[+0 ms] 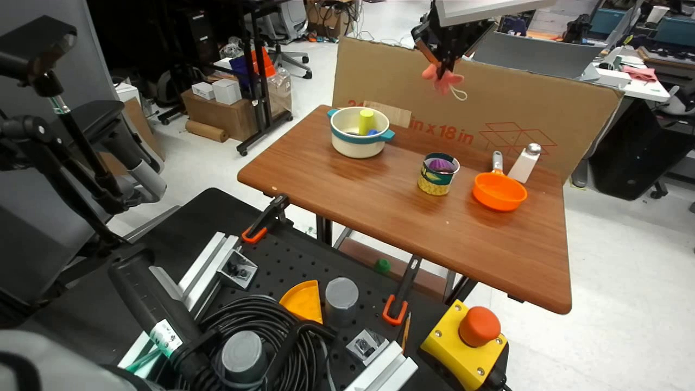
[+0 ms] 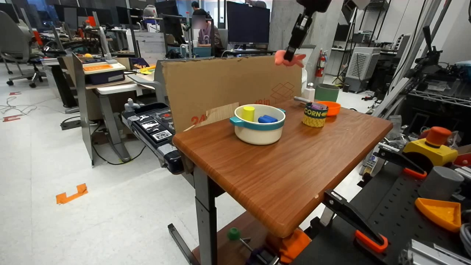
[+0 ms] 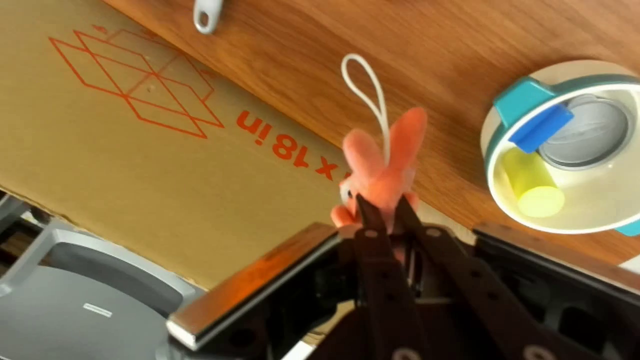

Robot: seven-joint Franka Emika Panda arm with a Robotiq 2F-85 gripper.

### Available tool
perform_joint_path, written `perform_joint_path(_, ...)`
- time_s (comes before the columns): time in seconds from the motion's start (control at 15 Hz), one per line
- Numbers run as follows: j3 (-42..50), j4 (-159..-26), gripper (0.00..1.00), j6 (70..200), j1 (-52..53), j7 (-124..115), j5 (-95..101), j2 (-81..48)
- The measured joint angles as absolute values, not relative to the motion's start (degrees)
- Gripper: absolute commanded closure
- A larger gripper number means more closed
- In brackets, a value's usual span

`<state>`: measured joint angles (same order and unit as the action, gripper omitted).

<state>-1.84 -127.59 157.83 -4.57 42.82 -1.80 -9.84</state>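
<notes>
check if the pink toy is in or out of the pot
Out: the gripper holds the pink toy in the air, apart from the pot.

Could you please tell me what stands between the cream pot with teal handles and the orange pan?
A corn can with something purple inside stands between the cream pot and the orange pan, as both exterior views show.

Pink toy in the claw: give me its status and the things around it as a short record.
Claw: pinching the pink toy
Status: held in the air, white cord loop attached
Cream pot: on wooden table; yellow cylinder, blue piece, gray disc inside
Corn can: on table, purple item inside
Also on table: orange pan, white shaker
Backdrop: cardboard panel
</notes>
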Motion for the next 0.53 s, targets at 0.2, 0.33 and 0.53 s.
perform_joint_path(0.2,1.37,-127.65,0.98,158.46,-5.52,38.07,0.98,-9.63)
perform_joint_path(0.33,2.96,-127.61,0.98,158.46,-6.5,35.46,2.1,-9.5)
perform_joint_path(0.53,4.89,-127.61,0.98,158.15,-7.35,30.51,5.23,-9.59)
